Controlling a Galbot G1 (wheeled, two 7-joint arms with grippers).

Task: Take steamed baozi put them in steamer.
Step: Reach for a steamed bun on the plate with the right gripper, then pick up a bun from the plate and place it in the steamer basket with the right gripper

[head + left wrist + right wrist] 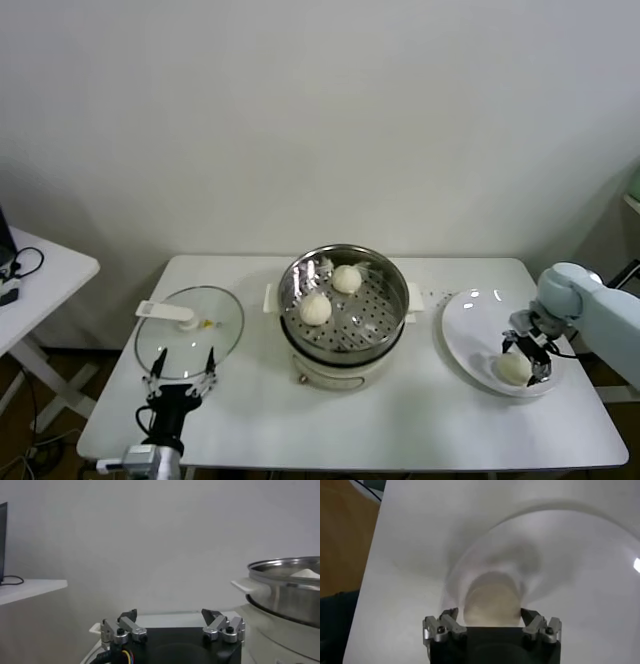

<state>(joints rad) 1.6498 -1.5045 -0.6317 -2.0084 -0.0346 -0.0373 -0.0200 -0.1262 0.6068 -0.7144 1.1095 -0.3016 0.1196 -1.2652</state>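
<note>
One baozi [514,368] is lying on the white plate [470,320] at the counter's [420,430] right end, sitting between the spread fingers of the right tool [527,358], which are flanking it without clearly gripping; two more are resting in the steamer [300,335]. The left tool [181,385] is hanging open near the glass lid [189,331]

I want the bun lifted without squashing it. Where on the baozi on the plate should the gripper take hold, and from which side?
Across its widest middle, coming straight down from above. The baozi is a smooth dome lying low in the shallow plate, so only its two sides are reachable. The right gripper already straddles it, jaws not yet shut on it.
</note>
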